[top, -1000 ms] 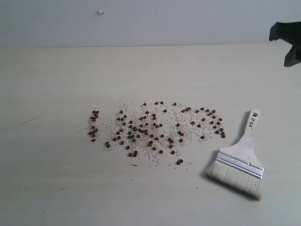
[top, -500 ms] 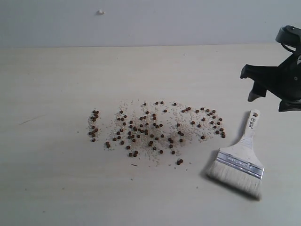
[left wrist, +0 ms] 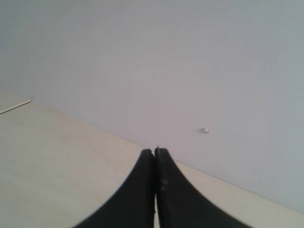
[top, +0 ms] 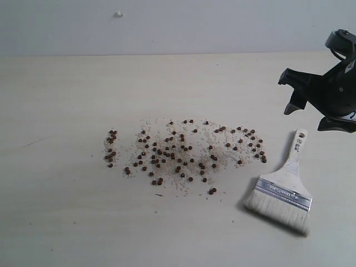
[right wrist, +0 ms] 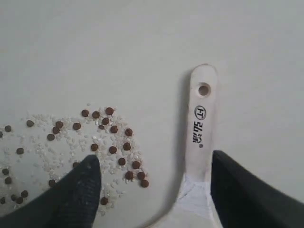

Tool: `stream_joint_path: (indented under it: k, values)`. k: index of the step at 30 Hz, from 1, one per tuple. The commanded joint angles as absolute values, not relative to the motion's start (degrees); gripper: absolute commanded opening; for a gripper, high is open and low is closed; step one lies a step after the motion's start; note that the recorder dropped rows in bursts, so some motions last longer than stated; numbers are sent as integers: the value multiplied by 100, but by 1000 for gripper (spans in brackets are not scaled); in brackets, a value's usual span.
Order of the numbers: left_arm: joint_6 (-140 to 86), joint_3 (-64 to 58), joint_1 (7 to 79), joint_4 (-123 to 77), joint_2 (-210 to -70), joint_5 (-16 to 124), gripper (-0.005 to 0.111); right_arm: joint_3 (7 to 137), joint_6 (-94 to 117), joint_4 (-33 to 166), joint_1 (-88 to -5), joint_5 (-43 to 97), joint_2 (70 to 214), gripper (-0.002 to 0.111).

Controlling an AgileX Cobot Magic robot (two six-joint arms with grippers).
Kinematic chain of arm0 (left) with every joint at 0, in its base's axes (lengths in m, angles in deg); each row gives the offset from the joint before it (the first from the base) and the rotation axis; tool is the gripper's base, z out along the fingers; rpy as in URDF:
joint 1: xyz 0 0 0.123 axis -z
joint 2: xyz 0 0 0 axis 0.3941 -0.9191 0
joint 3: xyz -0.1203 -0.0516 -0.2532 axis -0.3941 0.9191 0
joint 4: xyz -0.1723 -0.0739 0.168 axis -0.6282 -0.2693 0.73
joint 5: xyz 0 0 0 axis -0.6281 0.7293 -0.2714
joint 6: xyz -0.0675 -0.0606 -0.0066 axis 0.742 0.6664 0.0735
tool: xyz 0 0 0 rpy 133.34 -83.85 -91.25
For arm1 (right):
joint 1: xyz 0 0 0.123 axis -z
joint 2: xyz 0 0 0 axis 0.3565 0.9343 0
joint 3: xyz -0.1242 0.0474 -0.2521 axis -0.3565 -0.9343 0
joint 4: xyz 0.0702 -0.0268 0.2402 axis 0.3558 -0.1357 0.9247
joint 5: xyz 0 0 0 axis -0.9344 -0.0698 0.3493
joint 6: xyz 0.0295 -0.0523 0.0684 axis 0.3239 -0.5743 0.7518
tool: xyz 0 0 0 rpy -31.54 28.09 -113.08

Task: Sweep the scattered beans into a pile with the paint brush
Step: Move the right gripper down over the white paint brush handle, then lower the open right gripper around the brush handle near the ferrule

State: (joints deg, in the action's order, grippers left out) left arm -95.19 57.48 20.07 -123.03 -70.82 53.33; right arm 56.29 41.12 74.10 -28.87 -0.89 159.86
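The beans [top: 183,150] lie spread in a wide, loose patch with whitish grains on the pale table; no pile is in view. The paint brush [top: 283,186] lies flat to their right, its bristles toward the front and its holed handle end pointing back. My right gripper [top: 307,118] hovers open just behind and above the handle end. In the right wrist view the handle [right wrist: 202,118] lies between the spread fingers of that gripper [right wrist: 153,161], close to one of them, with beans [right wrist: 111,128] near the other. My left gripper [left wrist: 155,152] is shut and empty, facing the wall.
The table's far edge [top: 167,54] meets a plain grey wall with a small white speck [top: 118,14]. A thin dark mark [top: 33,142] sits on the table at the left. Bare tabletop surrounds the bean patch and the brush.
My right gripper came in from the upper right corner, moving down and left to a spot over the brush's handle end. Beans and brush have not moved.
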Motion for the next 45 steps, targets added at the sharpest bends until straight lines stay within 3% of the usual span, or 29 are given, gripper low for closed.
stream_joint_path:
  k: [1,14,19,34,39,45]
  values:
    - [-9534,5768,2030,-12334,-7044,5371,0,5614,4110,7400,-2888,3,15992,62]
    - [-9534,5768,2030,-12334,-7044,5371,0,5614,4126,7261,-2888,136,15992,62]
    - [-9534,5768,2030,-12334,-7044,5371,0,5627,5134,7917,-2888,332,15992,62]
    - [-9534,5768,2030,-12334,-7044,5371,0,5627,7282,6567,-3765,-635,15992,62]
    - [-9534,5768,2030,-12334,-7044,5371,0,5627,7978,6167,-3824,-1368,15992,62]
    - [-9534,5768,2030,-12334,-7044,5371,0,5627,8113,6410,-3824,-1285,15992,62]
